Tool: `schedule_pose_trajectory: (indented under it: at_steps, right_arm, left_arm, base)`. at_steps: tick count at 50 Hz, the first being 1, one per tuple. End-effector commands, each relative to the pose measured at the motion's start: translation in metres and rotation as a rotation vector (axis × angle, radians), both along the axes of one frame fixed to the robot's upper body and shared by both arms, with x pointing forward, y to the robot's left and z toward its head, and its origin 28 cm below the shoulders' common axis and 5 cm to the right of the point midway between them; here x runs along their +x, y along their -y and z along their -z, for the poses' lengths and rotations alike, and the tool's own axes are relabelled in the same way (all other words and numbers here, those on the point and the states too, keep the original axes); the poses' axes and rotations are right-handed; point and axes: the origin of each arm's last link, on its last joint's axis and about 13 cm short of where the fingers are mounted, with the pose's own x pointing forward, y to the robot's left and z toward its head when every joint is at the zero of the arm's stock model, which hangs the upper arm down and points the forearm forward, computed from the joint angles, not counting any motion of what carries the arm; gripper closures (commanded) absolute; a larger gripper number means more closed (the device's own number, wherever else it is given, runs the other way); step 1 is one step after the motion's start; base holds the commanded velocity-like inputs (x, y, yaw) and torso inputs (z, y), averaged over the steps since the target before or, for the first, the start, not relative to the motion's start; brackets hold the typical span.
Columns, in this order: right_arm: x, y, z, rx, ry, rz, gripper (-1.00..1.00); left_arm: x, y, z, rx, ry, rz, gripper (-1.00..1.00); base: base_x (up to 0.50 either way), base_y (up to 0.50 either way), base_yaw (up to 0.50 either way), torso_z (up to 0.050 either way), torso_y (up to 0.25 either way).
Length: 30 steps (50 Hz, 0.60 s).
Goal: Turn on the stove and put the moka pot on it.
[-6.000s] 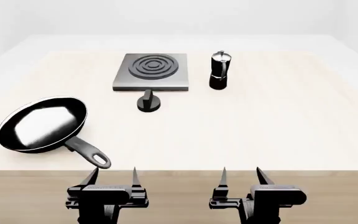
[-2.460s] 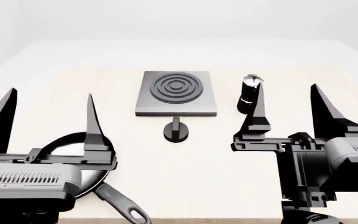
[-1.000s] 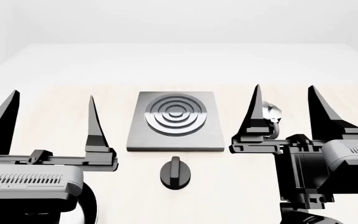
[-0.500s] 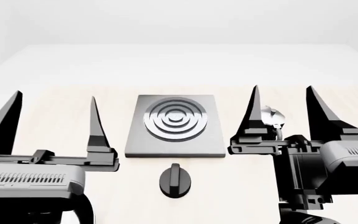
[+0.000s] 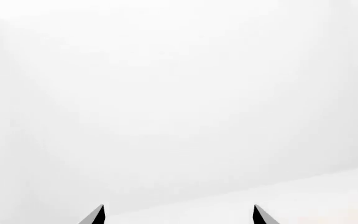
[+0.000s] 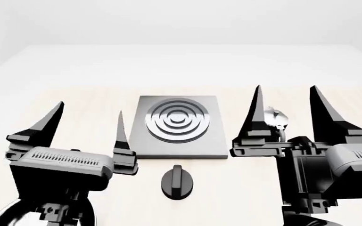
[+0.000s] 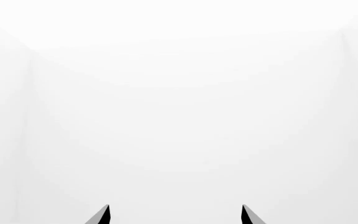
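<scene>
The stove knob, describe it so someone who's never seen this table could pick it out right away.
Find the square grey stove with raised rings, mid-table. Just in front of its near edge, apart from it, sits the knob: a small black round disc with a raised bar across it. The moka pot, right of the stove, is silver-topped.

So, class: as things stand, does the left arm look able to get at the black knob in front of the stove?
Probably yes. The left tool is open and raised to the left of the knob, and nothing stands between them on the table; it would need to swing inward and come down.
</scene>
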Motion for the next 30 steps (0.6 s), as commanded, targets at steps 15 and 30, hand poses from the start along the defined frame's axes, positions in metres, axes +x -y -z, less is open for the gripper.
schedule_pose_trajectory:
  at_steps: [15, 30]
  right_arm:
    - [0.000, 0.000, -0.001, 0.008, 0.004, -0.005, -1.00]
    - [-0.001, -0.001, 0.000, 0.006, 0.005, -0.009, -1.00]
  left_arm:
    - [0.024, 0.012, 0.044, -0.060, -0.256, 0.131, -1.00]
    - [0.032, 0.027, 0.069, -0.096, -0.383, 0.245, -1.00]
  base:
    - [0.00, 0.00, 0.00, 0.000, 0.000]
    - [0.00, 0.00, 0.00, 0.000, 0.000]
